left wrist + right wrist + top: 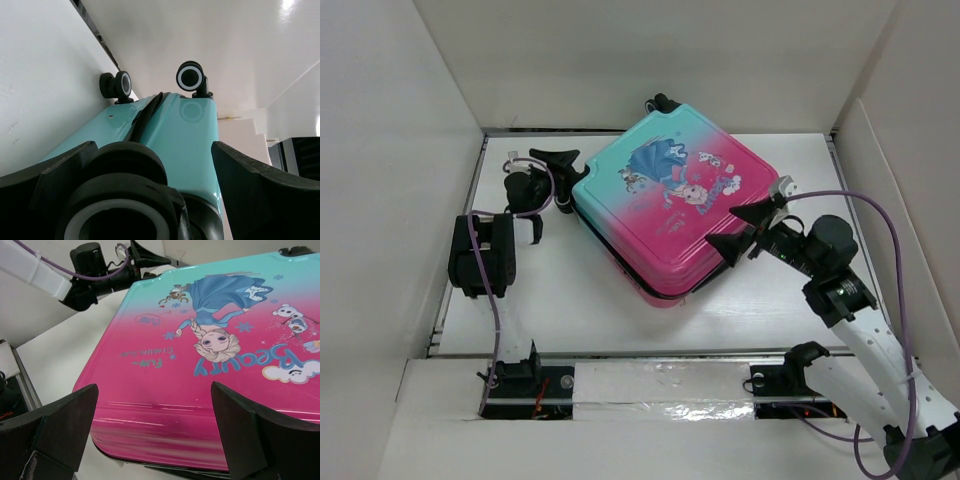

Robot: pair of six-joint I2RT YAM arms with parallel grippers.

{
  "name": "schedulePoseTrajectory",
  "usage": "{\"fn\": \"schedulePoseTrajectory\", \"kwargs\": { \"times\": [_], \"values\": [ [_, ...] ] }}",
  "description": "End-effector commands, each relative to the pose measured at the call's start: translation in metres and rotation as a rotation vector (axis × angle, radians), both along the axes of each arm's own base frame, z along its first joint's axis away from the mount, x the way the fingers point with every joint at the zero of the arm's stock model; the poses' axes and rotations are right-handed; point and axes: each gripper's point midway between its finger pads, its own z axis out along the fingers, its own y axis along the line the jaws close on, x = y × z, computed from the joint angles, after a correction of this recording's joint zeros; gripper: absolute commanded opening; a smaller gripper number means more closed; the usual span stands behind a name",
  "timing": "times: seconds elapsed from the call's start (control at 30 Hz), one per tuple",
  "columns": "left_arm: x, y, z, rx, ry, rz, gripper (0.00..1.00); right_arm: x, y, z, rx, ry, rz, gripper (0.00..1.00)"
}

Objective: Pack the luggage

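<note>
The luggage lies flat and shut on the white table, its pink-to-teal princess lid facing up. My left gripper is open at the luggage's teal left corner. In the left wrist view a black wheel sits close between the spread fingers, and two more wheels stand at the far end of the teal side. My right gripper is open at the pink right edge. Its fingers straddle the rounded pink rim without closing on it.
White walls enclose the table on the left, back and right. A raised white ledge with the arm bases runs along the near edge. The left arm shows beyond the luggage in the right wrist view.
</note>
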Motion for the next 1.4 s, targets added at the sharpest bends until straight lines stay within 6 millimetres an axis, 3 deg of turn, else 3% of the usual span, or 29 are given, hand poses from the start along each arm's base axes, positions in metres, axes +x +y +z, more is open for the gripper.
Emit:
{"fn": "schedulePoseTrajectory", "kwargs": {
  "times": [0.0, 0.03, 0.1, 0.13, 0.2, 0.23, 0.3, 0.33, 0.43, 0.57, 0.7, 0.8, 0.83, 0.93, 1.1, 1.37],
  "values": [
    [-0.006, -0.003, 0.095, 0.010, -0.251, -0.016, 0.95, -0.001, 0.003, 0.005, 0.005, -0.026, -0.003, 1.00],
    [-0.010, -0.003, 0.115, 0.030, -0.295, -0.011, 0.95, -0.002, 0.006, 0.005, 0.006, -0.026, 0.005, 1.00],
    [-0.014, -0.002, 0.126, 0.047, -0.306, -0.003, 0.95, -0.003, 0.007, 0.006, 0.007, -0.027, 0.003, 1.00],
    [-0.021, -0.002, 0.146, 0.054, -0.344, 0.002, 0.95, -0.005, 0.008, 0.006, 0.007, -0.027, 0.009, 1.00],
    [-0.025, -0.001, 0.157, 0.076, -0.352, 0.009, 0.94, -0.007, 0.008, 0.008, 0.009, -0.032, 0.003, 1.00],
    [-0.032, -0.001, 0.175, 0.084, -0.386, 0.009, 0.94, -0.010, 0.009, 0.009, 0.010, -0.033, 0.008, 1.00],
    [-0.037, -0.001, 0.188, 0.097, -0.404, 0.010, 0.94, -0.014, 0.008, 0.014, 0.020, -0.048, 0.003, 1.00],
    [-0.042, -0.002, 0.205, 0.102, -0.433, 0.009, 0.94, -0.015, 0.007, 0.015, 0.021, -0.051, 0.002, 1.00],
    [-0.049, -0.001, 0.220, 0.130, -0.440, 0.016, 0.94, -0.022, 0.010, 0.019, 0.030, -0.063, 0.022, 1.00],
    [-0.050, 0.002, 0.226, 0.167, -0.439, 0.043, 0.95, -0.021, 0.009, 0.013, 0.024, -0.058, 0.008, 1.00],
    [-0.038, 0.004, 0.197, 0.189, -0.367, 0.045, 0.95, -0.026, 0.013, 0.001, 0.008, -0.021, 0.028, 1.00],
    [-0.028, 0.004, 0.152, 0.195, -0.270, 0.033, 0.95, -0.031, 0.013, -0.004, 0.011, -0.016, 0.030, 1.00],
    [-0.025, 0.005, 0.127, 0.200, -0.211, 0.033, 0.95, -0.031, 0.012, -0.004, 0.011, -0.016, 0.024, 1.00],
    [-0.018, 0.014, 0.085, 0.229, -0.107, 0.076, 0.97, -0.031, 0.013, -0.009, 0.010, -0.008, 0.022, 1.00],
    [-0.007, 0.021, 0.056, 0.294, -0.036, 0.101, 0.99, -0.027, 0.015, -0.012, -0.001, -0.006, 0.019, 1.00],
    [0.018, -0.001, 0.029, 0.336, 0.029, 0.005, 0.99, -0.020, 0.020, -0.022, -0.016, 0.030, 0.023, 1.00]
  ]
}}
